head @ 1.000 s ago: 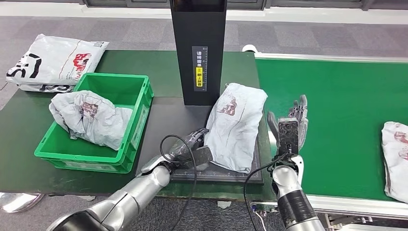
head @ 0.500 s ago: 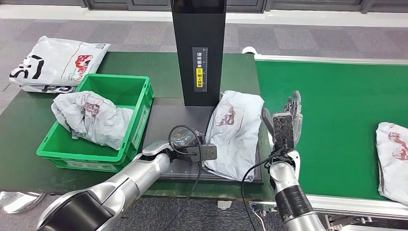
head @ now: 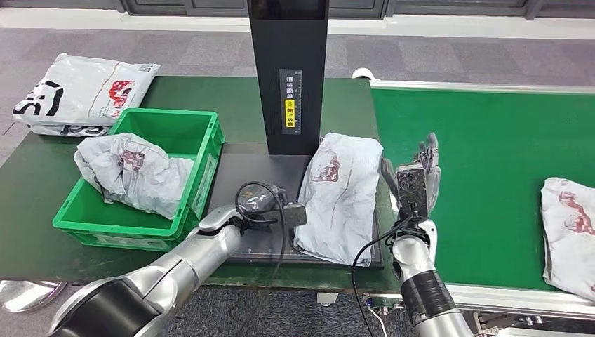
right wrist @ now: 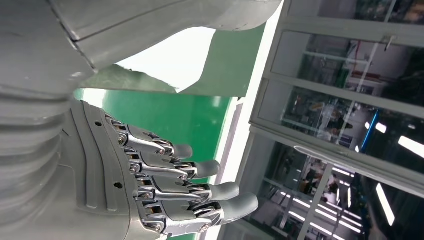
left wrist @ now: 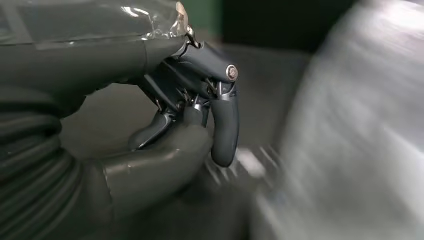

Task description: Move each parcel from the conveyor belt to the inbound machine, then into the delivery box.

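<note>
Parcel lies on the inbound machine; left robot hand curled empty beside it, right robot hand spread.

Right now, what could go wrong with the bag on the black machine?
The parcel lies on the inbound machine with its near end close to the plate's front edge, so a clumsy pull might drag it off. The left hand sits beside it with curled fingers holding nothing, so it may only nudge the bag. The green box already holds a crumpled parcel bulging over its rim; another bag could slide out.
</note>
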Controlling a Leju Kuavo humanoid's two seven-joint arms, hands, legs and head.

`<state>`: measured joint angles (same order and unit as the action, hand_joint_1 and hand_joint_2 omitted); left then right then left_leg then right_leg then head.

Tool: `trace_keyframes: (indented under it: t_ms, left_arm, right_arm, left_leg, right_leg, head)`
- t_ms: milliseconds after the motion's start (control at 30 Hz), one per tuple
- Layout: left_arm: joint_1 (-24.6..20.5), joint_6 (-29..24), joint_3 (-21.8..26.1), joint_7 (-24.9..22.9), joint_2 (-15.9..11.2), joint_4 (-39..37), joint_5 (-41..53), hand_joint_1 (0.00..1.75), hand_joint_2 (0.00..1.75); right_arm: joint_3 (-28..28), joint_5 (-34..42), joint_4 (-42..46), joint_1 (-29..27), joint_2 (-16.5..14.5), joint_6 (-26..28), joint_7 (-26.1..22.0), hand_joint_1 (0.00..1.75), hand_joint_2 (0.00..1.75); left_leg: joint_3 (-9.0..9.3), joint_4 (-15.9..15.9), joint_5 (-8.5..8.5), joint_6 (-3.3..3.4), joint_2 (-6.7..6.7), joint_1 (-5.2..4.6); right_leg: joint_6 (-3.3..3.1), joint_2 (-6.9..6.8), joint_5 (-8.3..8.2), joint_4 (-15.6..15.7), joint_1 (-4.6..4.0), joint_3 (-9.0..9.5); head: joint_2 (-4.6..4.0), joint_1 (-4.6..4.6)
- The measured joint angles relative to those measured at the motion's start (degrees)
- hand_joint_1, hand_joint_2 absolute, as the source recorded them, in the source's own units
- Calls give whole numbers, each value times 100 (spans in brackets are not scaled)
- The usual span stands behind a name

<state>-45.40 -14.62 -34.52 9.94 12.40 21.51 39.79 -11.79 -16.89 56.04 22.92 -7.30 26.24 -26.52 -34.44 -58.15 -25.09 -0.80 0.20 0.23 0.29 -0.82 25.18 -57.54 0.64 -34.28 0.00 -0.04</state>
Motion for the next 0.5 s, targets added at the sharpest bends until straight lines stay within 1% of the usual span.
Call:
trace_keyframes:
  t_ms: [67,133,200,233,300,400,500]
  left_arm:
    - [13,-329,191,129,-47,70,-134,175,175]
    - [20,-792,404,319,-99,253,-223,175,175]
    - [19,-1234,654,450,-173,584,-214,175,175]
    - [17,-1361,786,453,-228,801,-166,175,175]
    - [11,-1434,1042,357,-356,1273,-20,175,175]
    - [-9,-1405,1435,183,-535,1947,158,175,175]
    - [-20,-1424,1779,177,-676,2360,163,175,175]
  right_arm:
    - [36,13,2,-15,0,28,-7,0,175]
    - [62,34,12,-48,0,71,-16,0,175]
    - [86,62,41,-101,1,103,-39,0,175]
    - [102,73,58,-127,1,114,-56,0,175]
    - [138,88,78,-159,2,138,-91,0,175]
    - [220,109,89,-180,3,161,-139,0,175]
    - [252,128,100,-208,10,166,-196,0,175]
  left_leg:
    - [-8,0,4,-1,-1,1]
    - [-17,-1,6,-3,-4,2]
    - [-23,-1,6,-4,-3,2]
    - [-25,-1,5,-4,0,2]
    - [-29,-1,2,-3,5,2]
    - [-33,-1,0,-2,8,2]
    - [-32,0,-1,-4,10,2]
  right_leg:
    - [-1,-1,-1,-1,0,-8]
    - [-1,-3,-1,-1,-1,-13]
    - [-1,1,-1,-2,-1,-19]
    - [-1,5,-1,-2,-1,-23]
    - [-1,11,-1,-1,-1,-31]
    - [-1,11,0,-1,-1,-35]
    - [-1,14,1,-1,-1,-37]
  head:
    - [0,0]
    - [0,0]
    - [0,0]
    - [0,0]
    - [0,0]
    - [0,0]
    - [0,0]
